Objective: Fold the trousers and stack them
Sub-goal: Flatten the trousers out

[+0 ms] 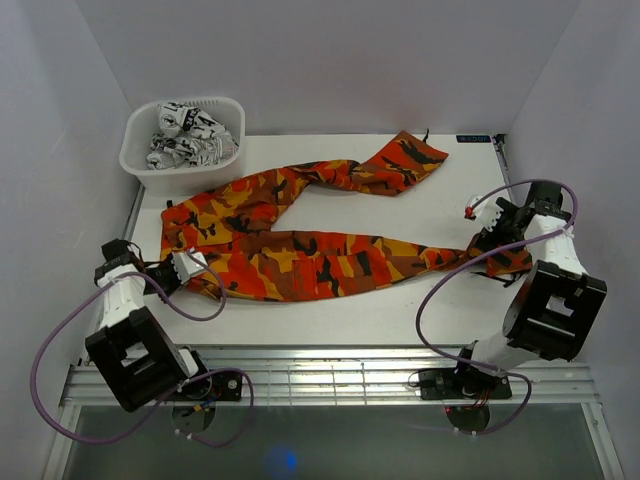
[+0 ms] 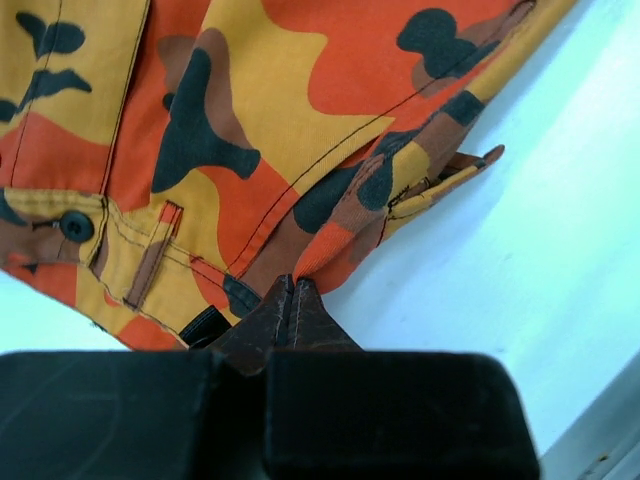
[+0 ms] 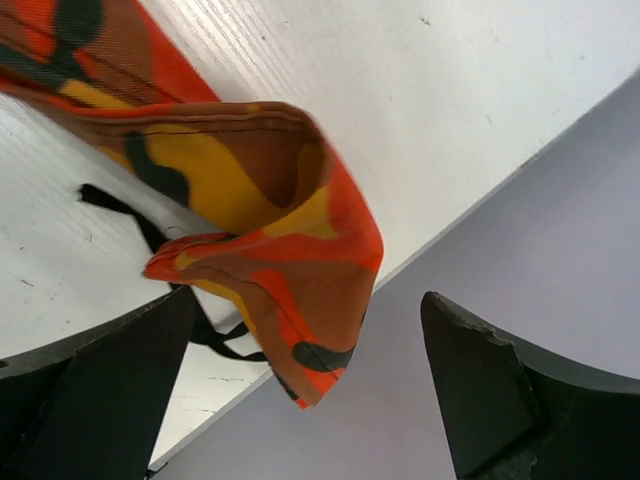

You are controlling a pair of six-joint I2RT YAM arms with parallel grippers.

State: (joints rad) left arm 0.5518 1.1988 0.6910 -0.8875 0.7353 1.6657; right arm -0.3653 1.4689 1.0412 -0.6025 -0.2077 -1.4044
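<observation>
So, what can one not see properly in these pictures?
Top view: the cuff of the trousers is partly hidden behind the right arm.
Top view: the black-and-white cloth in the basket is too crumpled to identify.
Left wrist view: the left end effector covers part of the waistband.
Right wrist view: the cuff hides part of the black cord.

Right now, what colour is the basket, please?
The basket is white, clearest in the top view.

The long orange, red, brown and black camouflage trousers (image 1: 290,255) are made of matt woven cloth, finely ribbed and stitched in dark thread. A round, glossy black button (image 2: 76,225) is sewn on. The white tabletop (image 1: 330,315) is finished smooth and matt, faintly scuffed. The white rectangular basket (image 1: 175,178) is moulded in smooth plastic.
</observation>
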